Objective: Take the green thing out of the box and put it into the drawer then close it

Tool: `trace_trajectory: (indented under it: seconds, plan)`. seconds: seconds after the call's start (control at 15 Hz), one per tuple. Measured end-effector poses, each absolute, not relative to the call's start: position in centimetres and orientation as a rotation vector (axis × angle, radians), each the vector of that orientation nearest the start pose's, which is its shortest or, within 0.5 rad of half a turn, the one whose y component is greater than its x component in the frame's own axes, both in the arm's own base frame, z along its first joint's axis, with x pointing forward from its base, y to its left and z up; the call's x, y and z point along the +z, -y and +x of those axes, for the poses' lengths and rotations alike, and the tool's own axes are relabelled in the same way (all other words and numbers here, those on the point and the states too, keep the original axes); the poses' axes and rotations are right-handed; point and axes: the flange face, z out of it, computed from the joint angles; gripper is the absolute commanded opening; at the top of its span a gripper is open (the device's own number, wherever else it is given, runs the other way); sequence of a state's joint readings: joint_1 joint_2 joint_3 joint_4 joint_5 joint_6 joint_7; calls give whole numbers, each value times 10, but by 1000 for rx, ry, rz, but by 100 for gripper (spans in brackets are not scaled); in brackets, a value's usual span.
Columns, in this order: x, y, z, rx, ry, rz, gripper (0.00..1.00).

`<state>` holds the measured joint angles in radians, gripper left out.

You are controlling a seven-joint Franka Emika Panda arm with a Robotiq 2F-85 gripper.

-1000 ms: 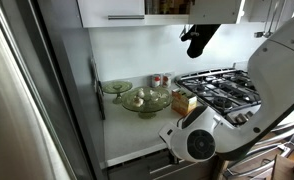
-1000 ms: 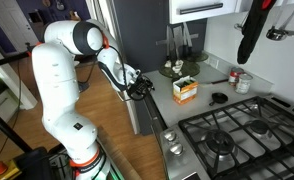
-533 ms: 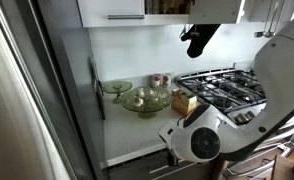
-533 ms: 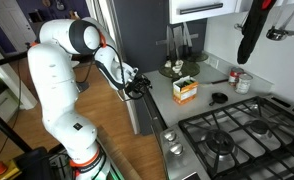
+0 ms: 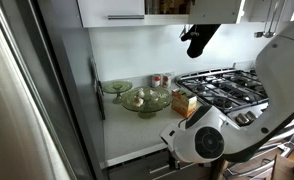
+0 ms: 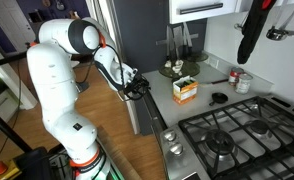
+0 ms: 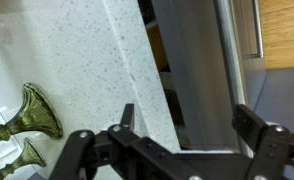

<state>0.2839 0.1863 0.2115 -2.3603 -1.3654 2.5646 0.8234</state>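
Observation:
The orange-yellow box stands on the white counter near the stove in both exterior views (image 5: 184,101) (image 6: 185,90). The green thing does not show in any view. My gripper (image 6: 139,86) hangs at the counter's front edge, left of the box and apart from it. In the wrist view my gripper (image 7: 187,125) is open and empty, its fingers (image 7: 253,126) straddling the grey drawer front (image 7: 202,70). The drawer's bar handle (image 7: 249,40) lies beyond. A dark gap shows between the counter edge (image 7: 137,70) and the drawer front.
Pale green glass bowls (image 5: 145,98) (image 7: 32,118) stand on the counter near the wall. The gas stove (image 6: 232,135) lies beside the box. A fridge side (image 5: 57,90) bounds the counter. An arm joint (image 5: 202,143) blocks the drawer area. Wooden floor (image 6: 112,140) lies below.
The arm has shifted slightly. The gripper stays open at the counter edge. Nothing was taken hold of or let go.

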Motion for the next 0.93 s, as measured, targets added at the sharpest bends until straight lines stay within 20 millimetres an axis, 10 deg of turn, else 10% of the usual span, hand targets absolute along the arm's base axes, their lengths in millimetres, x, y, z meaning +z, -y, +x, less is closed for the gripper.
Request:
trace_trajectory:
  seconds: [0.93]
  plan:
    - [233, -241, 460, 563, -1020, 2286, 100]
